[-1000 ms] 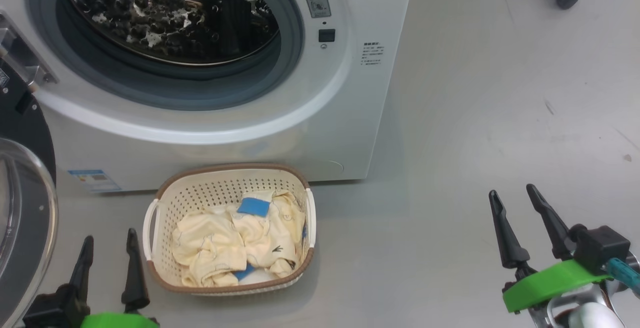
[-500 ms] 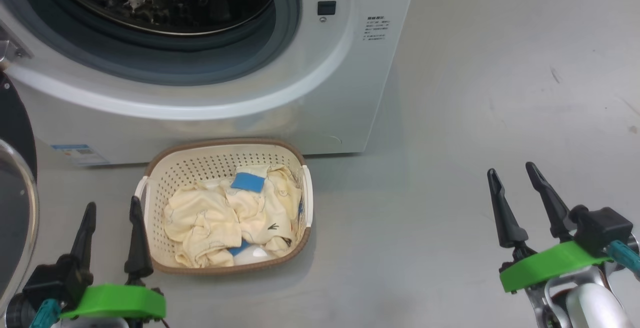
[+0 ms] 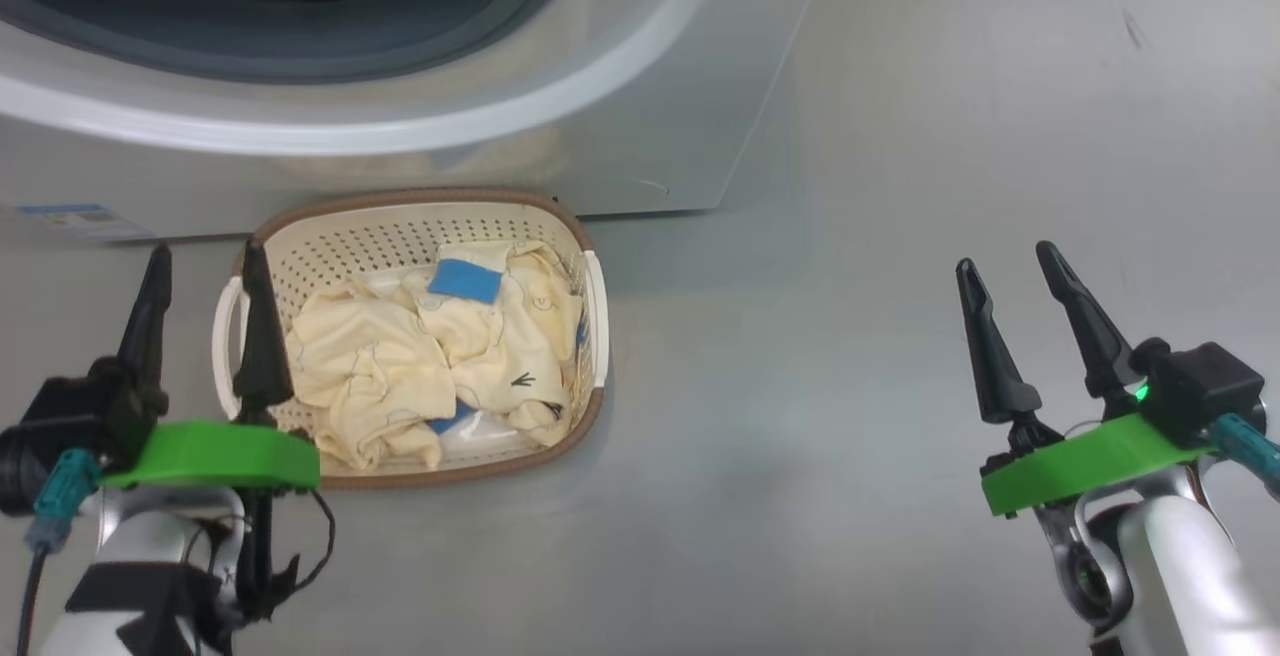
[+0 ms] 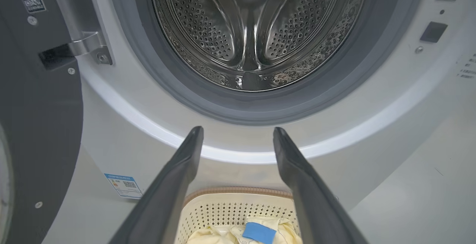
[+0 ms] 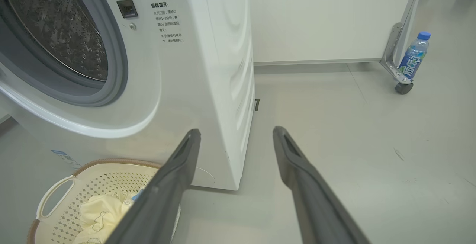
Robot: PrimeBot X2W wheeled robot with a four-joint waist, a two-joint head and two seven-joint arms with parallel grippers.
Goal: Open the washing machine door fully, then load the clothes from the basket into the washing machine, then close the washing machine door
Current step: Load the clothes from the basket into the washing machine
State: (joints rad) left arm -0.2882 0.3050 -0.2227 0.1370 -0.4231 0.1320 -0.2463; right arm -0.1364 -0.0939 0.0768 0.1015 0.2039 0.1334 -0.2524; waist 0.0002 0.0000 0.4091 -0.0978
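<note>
Black fingers of my left claw (image 3: 204,254) stand apart and empty over the left end of the basket (image 3: 420,198); how high above it I cannot tell. My right claw (image 3: 1004,258) is likewise spread and empty, well off to the right over bare floor (image 3: 850,436). The clothes (image 3: 400,376) lie heaped in the basket, which sits just before the washer (image 3: 650,116), below its mouth. With the door (image 4: 37,125) swung out on my left, I judge loading is the step in hand. I should drop the left claw into the middle of the heap, pinch a thick fold and lift it clear of the rim without dragging the basket. Then I carry it over the gasket (image 4: 208,100) into the drum (image 4: 256,32). The door crowds my left arm's swing. A bottle (image 5: 414,56) far right is no bother.
</note>
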